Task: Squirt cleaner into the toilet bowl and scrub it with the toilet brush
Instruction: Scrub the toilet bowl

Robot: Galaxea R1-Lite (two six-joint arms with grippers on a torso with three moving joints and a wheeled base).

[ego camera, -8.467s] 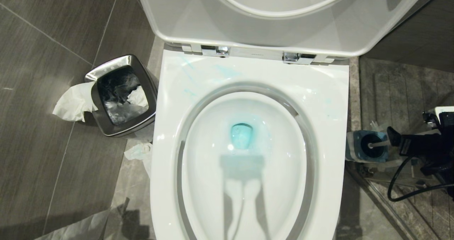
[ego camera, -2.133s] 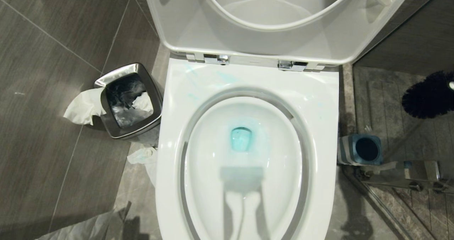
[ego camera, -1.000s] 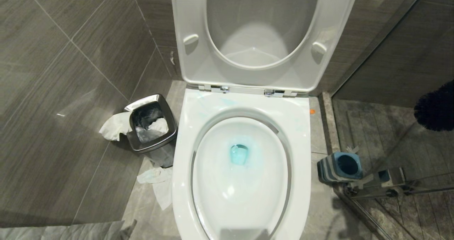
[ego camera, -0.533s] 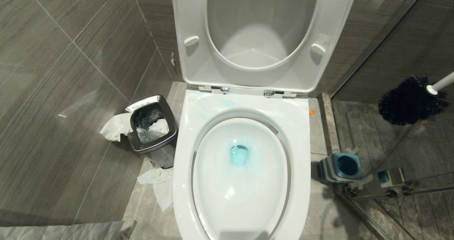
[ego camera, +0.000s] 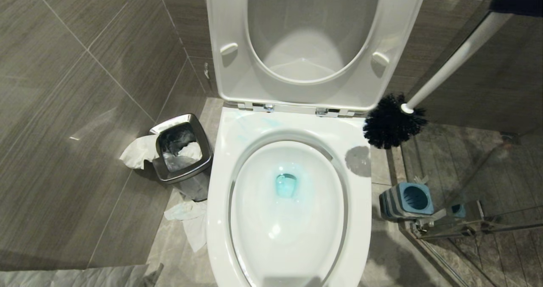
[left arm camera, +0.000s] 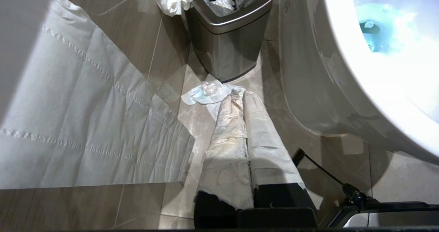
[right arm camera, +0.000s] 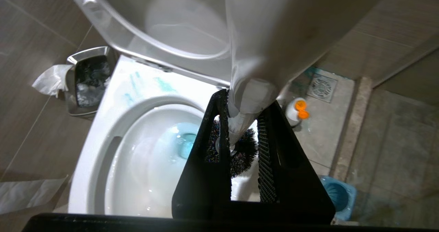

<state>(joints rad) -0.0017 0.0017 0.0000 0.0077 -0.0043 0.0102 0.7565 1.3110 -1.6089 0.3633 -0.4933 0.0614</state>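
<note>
The white toilet bowl (ego camera: 220,193) stands open with its seat and lid up, and blue-tinted water (ego camera: 286,185) lies at the bottom. The toilet brush hangs in the air with its black bristle head (ego camera: 390,125) just off the bowl's back right corner. Its white handle (ego camera: 449,66) slants up to my right gripper (ego camera: 515,2). In the right wrist view the right gripper (right arm camera: 245,100) is shut on the handle, with the bristle head (right arm camera: 240,153) below. The cleaner (right arm camera: 296,110), whitish with an orange cap, stands on the floor right of the toilet. My left gripper (left arm camera: 238,94), paper-wrapped, is shut and empty.
A steel bin (ego camera: 182,153) with tissue draped over it stands left of the toilet, and crumpled paper (ego camera: 188,219) lies beside it. The blue-and-grey brush holder (ego camera: 407,200) stands empty at the right by a glass partition's metal fitting (ego camera: 466,219). A floor drain (right arm camera: 322,87) sits behind the cleaner.
The brush has swung in from the right edge toward the toilet; its head now casts a shadow on the rim. More of the handle shows. The left arm has not moved.
</note>
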